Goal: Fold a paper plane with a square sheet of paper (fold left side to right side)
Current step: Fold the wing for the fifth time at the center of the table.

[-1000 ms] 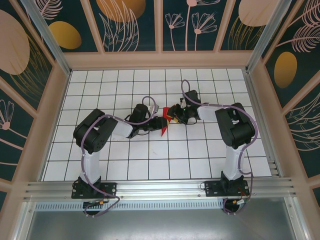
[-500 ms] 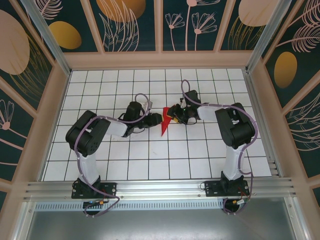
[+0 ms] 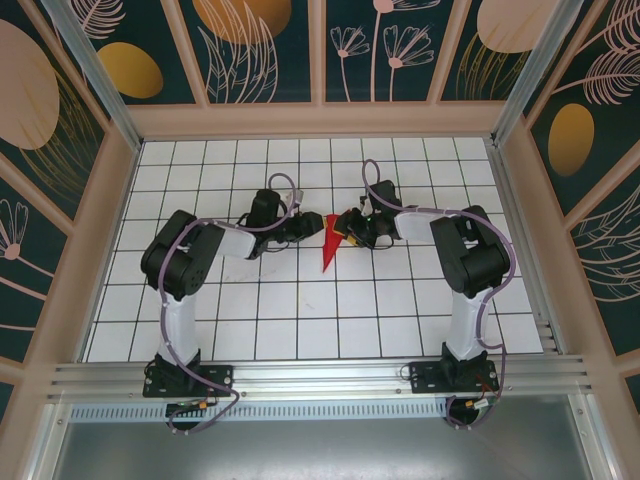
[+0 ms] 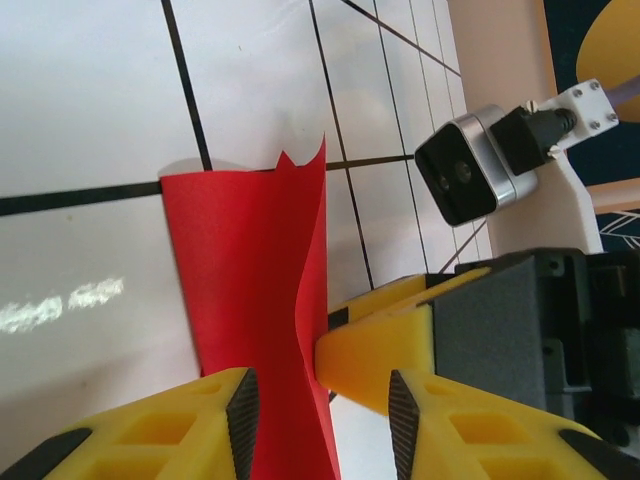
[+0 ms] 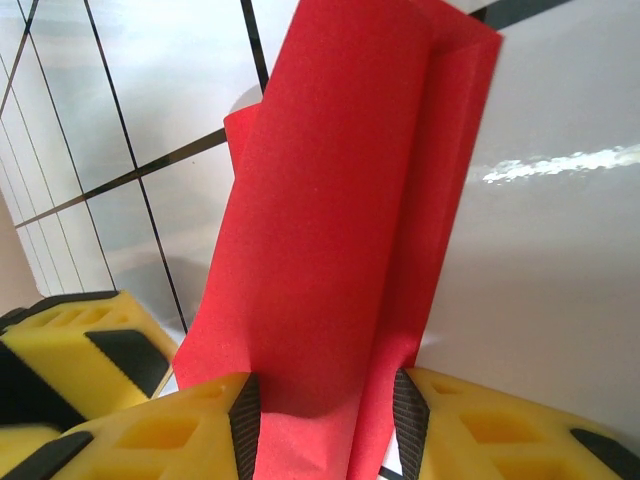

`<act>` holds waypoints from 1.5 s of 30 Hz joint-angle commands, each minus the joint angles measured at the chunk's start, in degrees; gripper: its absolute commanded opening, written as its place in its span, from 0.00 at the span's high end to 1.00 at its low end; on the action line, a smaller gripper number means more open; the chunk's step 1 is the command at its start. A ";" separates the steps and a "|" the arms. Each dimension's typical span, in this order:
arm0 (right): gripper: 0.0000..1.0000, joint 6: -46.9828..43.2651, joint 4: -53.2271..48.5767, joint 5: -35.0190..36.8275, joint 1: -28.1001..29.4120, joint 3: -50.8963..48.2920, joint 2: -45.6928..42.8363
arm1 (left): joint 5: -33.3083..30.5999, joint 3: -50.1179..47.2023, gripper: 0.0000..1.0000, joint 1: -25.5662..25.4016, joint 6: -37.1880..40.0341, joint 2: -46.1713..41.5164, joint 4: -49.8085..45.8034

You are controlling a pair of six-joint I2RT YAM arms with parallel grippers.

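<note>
On the table (image 3: 200, 300), at frame centre, the paper (image 3: 327, 250) is a narrow red wedge with one flap raised. The right gripper (image 5: 322, 390) grasps it; the left gripper (image 4: 320, 390) straddles it unclenched, one pad (image 4: 243, 420) touching. If the left jaws close off the crease, or either gripper pulls, the paper may crease crooked or tear.

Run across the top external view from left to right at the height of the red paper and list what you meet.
left arm → left claw → paper → right claw → right arm
</note>
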 commanded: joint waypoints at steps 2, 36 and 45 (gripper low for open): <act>0.56 -1.96 -2.16 4.03 1.08 -1.05 4.12 | 3.04 2.90 0.58 -0.06 -0.85 2.70 -0.05; 0.51 -5.59 -2.11 5.97 0.60 -1.83 -2.50 | 1.32 5.48 1.00 -0.06 1.75 7.93 -4.55; 0.55 -6.93 -2.32 6.34 -1.28 -2.60 -9.01 | 0.25 5.08 1.00 -0.06 2.83 8.63 -5.80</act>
